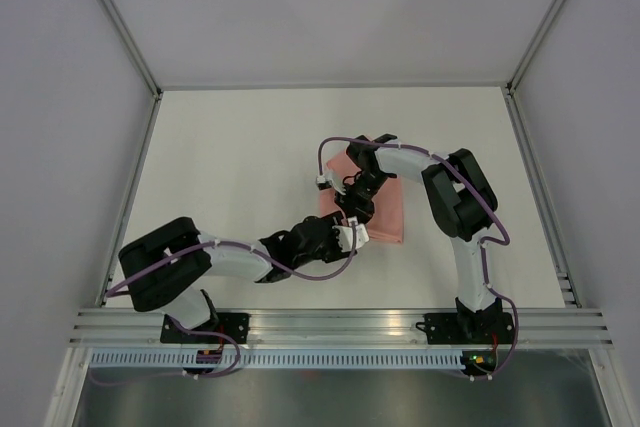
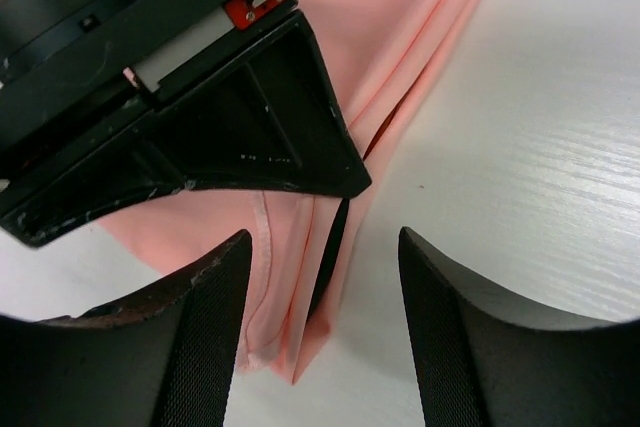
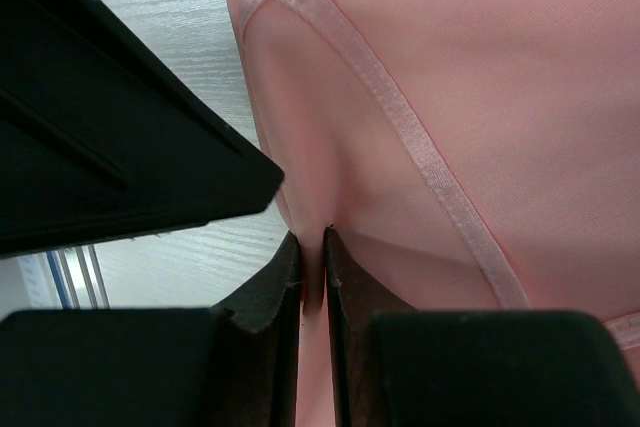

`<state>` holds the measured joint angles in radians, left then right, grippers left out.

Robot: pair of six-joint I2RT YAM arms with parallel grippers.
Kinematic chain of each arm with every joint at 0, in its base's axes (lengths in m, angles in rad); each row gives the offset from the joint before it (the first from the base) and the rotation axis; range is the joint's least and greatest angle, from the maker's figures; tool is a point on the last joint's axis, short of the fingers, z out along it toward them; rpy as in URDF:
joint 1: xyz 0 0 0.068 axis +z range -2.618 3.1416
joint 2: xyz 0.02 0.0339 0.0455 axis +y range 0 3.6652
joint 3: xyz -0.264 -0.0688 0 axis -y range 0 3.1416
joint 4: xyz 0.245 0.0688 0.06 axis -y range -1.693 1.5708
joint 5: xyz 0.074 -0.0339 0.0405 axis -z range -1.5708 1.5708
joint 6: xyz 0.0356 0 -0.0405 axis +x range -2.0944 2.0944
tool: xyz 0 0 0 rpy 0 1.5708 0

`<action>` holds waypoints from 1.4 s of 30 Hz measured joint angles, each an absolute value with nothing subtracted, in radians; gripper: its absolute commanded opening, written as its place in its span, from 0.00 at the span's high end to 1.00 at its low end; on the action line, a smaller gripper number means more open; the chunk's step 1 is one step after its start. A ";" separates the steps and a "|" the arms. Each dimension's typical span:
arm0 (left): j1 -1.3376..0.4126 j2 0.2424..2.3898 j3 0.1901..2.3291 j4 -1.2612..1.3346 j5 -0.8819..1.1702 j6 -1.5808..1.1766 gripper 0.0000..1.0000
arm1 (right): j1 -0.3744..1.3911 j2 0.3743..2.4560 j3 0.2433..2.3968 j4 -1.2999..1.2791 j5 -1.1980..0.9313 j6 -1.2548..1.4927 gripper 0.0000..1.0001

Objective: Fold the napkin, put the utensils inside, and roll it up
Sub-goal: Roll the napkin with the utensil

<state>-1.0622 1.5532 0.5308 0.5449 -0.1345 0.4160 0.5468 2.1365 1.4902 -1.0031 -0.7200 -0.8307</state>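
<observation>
So the napkin [image 1: 388, 209] is lying folded on the white surface [image 1: 240, 162], a bit toward 3 o'clock from the middle in the overhead view. The right hand [image 3: 311, 242] is nearly closed with a pinch of pink cloth between its fingers, on the napkin's 6 o'clock side. The left hand [image 2: 322, 239] sits at the 7 o'clock corner, jaws spread wide and gripping nothing; a dark sliver [image 2: 330, 247] shows in the fold there, can't tell what.
</observation>
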 measured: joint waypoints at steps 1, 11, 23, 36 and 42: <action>-1.063 1.567 0.539 0.545 -0.132 0.432 0.34 | 0.547 2.136 1.490 -1.003 -0.720 -0.830 0.91; -1.061 1.662 0.617 0.525 -0.128 0.567 0.33 | 0.546 2.136 1.489 -1.005 -0.720 -0.827 0.91; -1.045 1.699 0.649 0.487 -0.110 0.611 0.36 | 0.544 2.136 1.488 -1.022 -0.714 -0.836 0.92; -1.044 1.743 0.738 0.375 -0.067 0.619 0.58 | 0.525 2.136 1.491 -1.060 -0.690 -0.851 0.92; -1.047 1.761 0.776 0.310 -0.027 0.618 0.85 | 0.523 2.136 1.495 -1.065 -0.676 -0.854 0.91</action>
